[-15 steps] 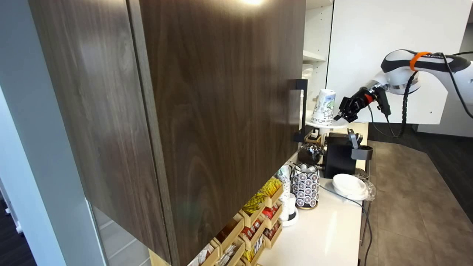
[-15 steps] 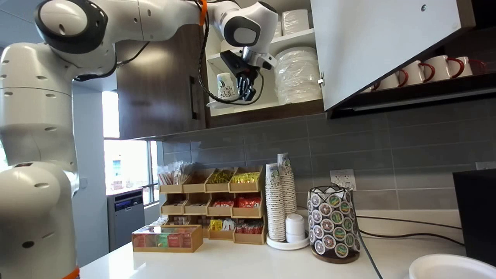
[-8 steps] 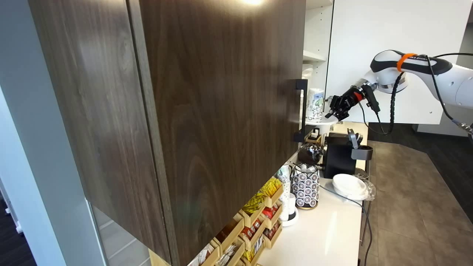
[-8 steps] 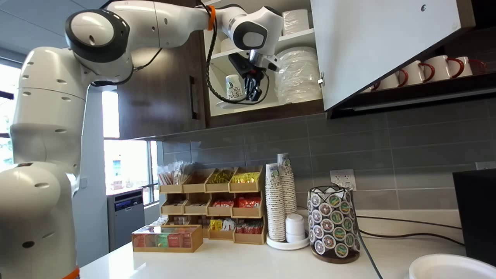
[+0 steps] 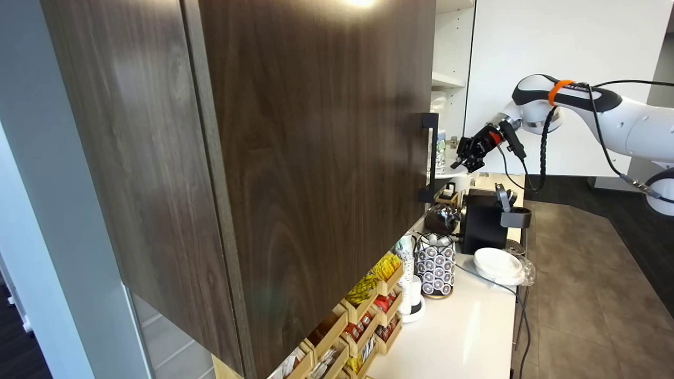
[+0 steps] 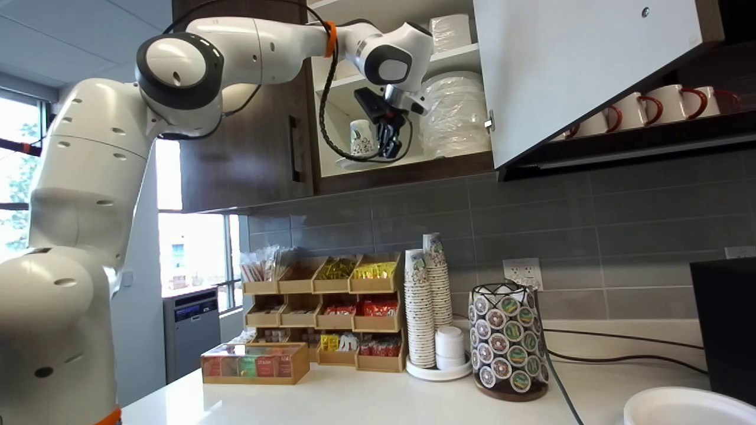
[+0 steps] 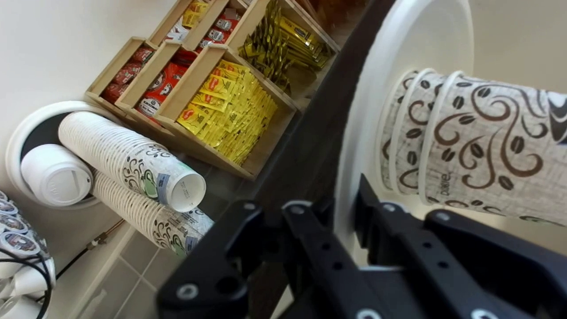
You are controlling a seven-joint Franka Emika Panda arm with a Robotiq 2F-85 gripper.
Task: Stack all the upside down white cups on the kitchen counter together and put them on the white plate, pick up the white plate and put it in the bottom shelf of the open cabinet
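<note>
My gripper [image 7: 344, 206] is shut on the rim of the white plate [image 7: 359, 115], one finger on each side. Upside down on that plate stands a short stack of white cups [image 7: 487, 146] with brown swirls, nested together and upright in an exterior view [image 6: 361, 139]. The plate [image 6: 354, 164] is level with the bottom shelf of the open cabinet [image 6: 407, 176], at its opening; how deep inside it reaches I cannot tell. In an exterior view the brown door partly hides the cups [image 5: 440, 152]. Below runs the kitchen counter [image 6: 331, 401].
Wrapped white dishes [image 6: 455, 115] fill the right part of the bottom shelf. A brown door [image 5: 326, 158] with a black handle [image 5: 430, 158] and an opened white-faced door [image 6: 579, 65] flank the opening. On the counter stand packet bins [image 6: 336, 313], cup towers [image 6: 420, 313] and a pod holder [image 6: 508, 342].
The arm has carried the plate and cups toward the cabinet, so they pass behind the brown door's edge in an exterior view. The gripper has kept its grip and the stack stays upright.
</note>
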